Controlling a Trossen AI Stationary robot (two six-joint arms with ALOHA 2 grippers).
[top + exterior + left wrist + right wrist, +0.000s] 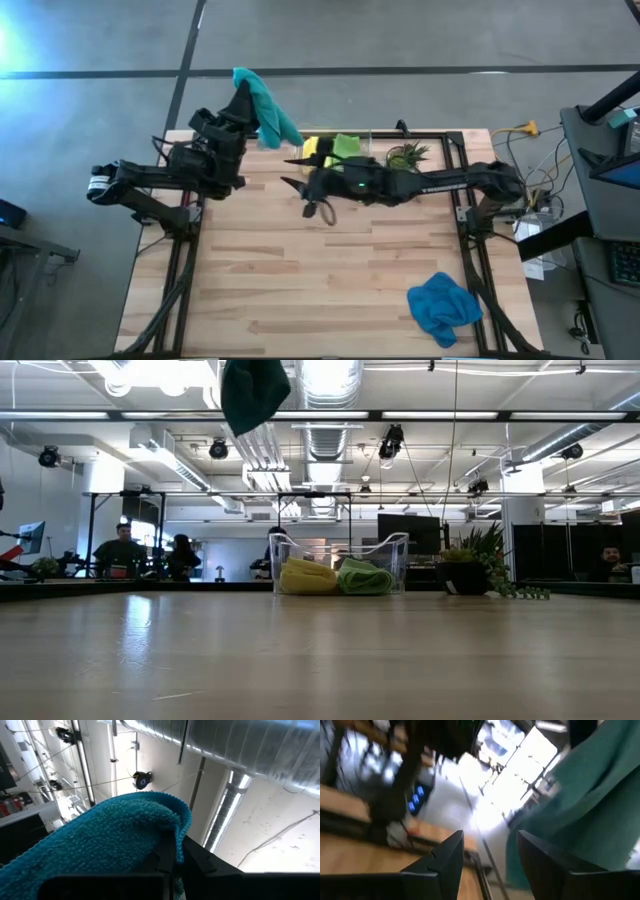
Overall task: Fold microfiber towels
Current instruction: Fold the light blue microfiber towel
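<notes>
The left gripper (243,92) clenches the teal towel (268,108), lifted high above the table's (330,280) far edge. The right gripper (293,170), fingers released and empty, sits just beside it. Folding looks barely begun; next the right gripper likely must catch a hanging corner.

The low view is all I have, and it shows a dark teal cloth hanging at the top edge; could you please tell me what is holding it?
Observer: The left gripper holds the teal towel, raised above the table's far left corner.
Operator: Thank you. Is the right gripper helping?
Observer: No. The right gripper is open and empty, near the middle of the table, with the teal towel hanging ahead of it.
Operator: Are any towels elsewhere?
Observer: A crumpled blue towel lies by the table's near right corner, outside your view.
</notes>
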